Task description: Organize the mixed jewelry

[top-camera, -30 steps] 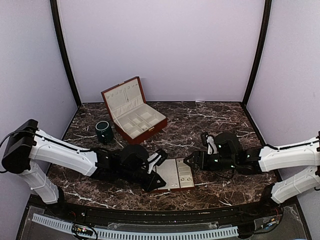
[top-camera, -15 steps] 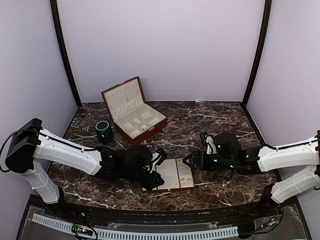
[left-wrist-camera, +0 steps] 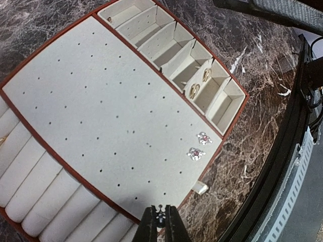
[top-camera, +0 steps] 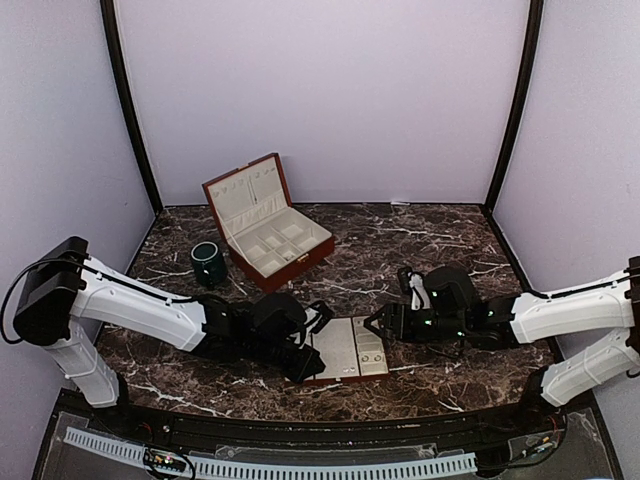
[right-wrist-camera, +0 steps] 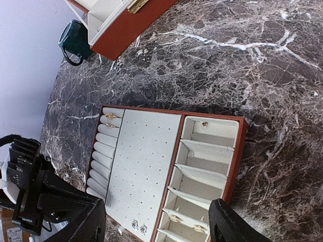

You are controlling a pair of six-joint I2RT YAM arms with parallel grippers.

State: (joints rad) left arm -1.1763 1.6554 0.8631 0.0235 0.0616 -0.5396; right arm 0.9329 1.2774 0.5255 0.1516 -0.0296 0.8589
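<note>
Silver stud (left-wrist-camera: 160, 216) pinched between left fingers (left-wrist-camera: 148, 231), above tray (left-wrist-camera: 101, 126) edge

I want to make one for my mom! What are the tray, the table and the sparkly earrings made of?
Jewelry tray: cream, matte lining, likely velvety fabric, in a red-brown frame, maybe wood.
Table: dark stone look with white veins, marble or a printed imitation.
Stud earrings: shiny silvery metal, perhaps pinkish stones; too small to be sure.
</note>
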